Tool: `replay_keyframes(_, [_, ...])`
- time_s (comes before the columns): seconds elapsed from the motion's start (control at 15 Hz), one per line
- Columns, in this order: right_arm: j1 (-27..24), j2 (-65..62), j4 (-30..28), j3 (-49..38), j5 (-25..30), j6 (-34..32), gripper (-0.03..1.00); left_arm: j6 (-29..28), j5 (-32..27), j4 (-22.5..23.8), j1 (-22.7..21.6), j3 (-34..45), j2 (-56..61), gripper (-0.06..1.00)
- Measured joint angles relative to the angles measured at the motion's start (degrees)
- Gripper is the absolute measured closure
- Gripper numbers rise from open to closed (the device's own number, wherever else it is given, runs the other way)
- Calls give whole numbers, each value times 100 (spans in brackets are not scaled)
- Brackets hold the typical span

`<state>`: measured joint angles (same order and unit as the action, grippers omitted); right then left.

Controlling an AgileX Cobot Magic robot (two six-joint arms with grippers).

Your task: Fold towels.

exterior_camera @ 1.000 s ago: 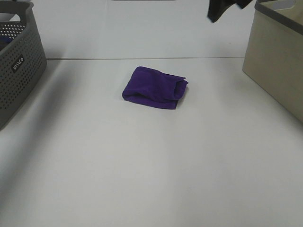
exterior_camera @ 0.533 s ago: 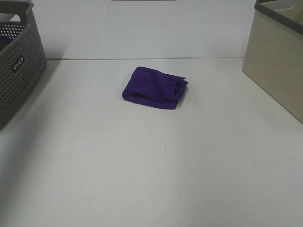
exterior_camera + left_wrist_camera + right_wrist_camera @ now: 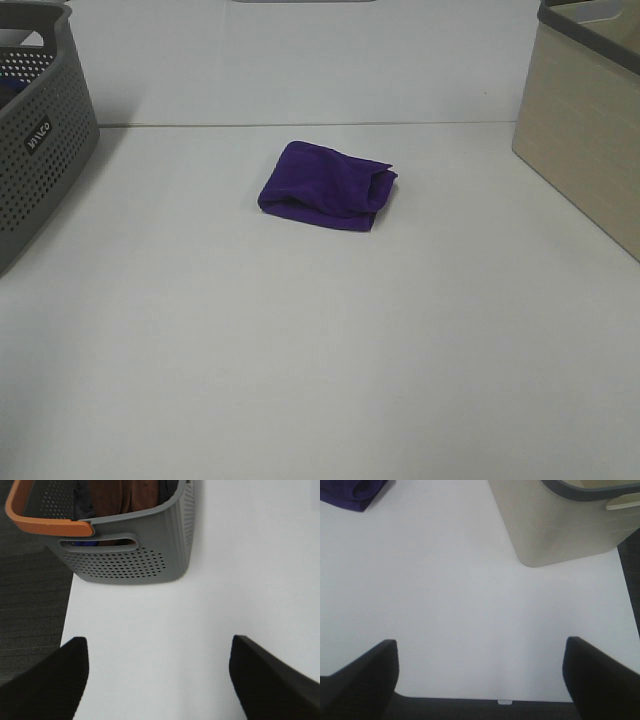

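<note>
One deep purple towel (image 3: 327,186) lies folded into a small bundle on the white table (image 3: 300,350), a little behind the middle. A corner of the same towel (image 3: 355,492) shows in the right wrist view. Neither arm appears in the exterior high view. My left gripper (image 3: 159,680) is open above bare table near the grey basket, nothing between its fingers. Over the table edge beside the beige bin hovers my right gripper (image 3: 480,680), also open and holding nothing.
A grey perforated basket (image 3: 40,130) with an orange handle (image 3: 47,526) stands at the far left, with dark cloth inside. A beige bin (image 3: 585,120) stands at the far right. The table's near edge (image 3: 500,700) shows in the right wrist view.
A dark arm part that showed at the top right a second ago has left the exterior high view. The towel has not moved.
</note>
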<state>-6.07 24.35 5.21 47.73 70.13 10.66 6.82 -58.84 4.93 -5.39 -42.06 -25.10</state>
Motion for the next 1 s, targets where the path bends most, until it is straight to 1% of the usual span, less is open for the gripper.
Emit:
replay_keyframes(0.2, [0,-1547,-69,-745,-378,0,10,-407,63,29,0,441,882,23])
replay_keyframes(0.33, [0,-2206,-86,-1060,-390,0,10,-590,-206,97,0,636,1656,23])
replay_keyframes(0.47, [0,-2464,-74,-1261,-252,0,10,-619,-596,120,0,802,2435,23])
replay_keyframes(0.6, [0,-2464,-63,-1375,-223,0,10,-619,-922,103,0,871,2532,23])
replay_keyframes(0.67, [0,-2464,-63,-1490,-292,0,10,-619,-1008,11,0,957,2544,23])
replay_keyframes(0.73, [0,-2464,-63,-1639,-447,0,10,-619,-1008,-92,0,1020,2544,23])
replay_keyframes(0.8, [0,-2464,-69,-1868,-825,0,10,-579,-561,-372,0,1123,2544,23])
replay_keyframes(0.87, [0,-2464,-69,-1874,-859,0,10,-561,-378,-493,0,1203,2544,23])
replay_keyframes(0.93, [0,-2464,-69,-1874,-877,0,10,-435,-258,-779,0,1278,2544,23])
replay_keyframes(1.0, [0,-2464,-69,-1874,-877,0,10,-286,-201,-922,0,1295,2544,23])
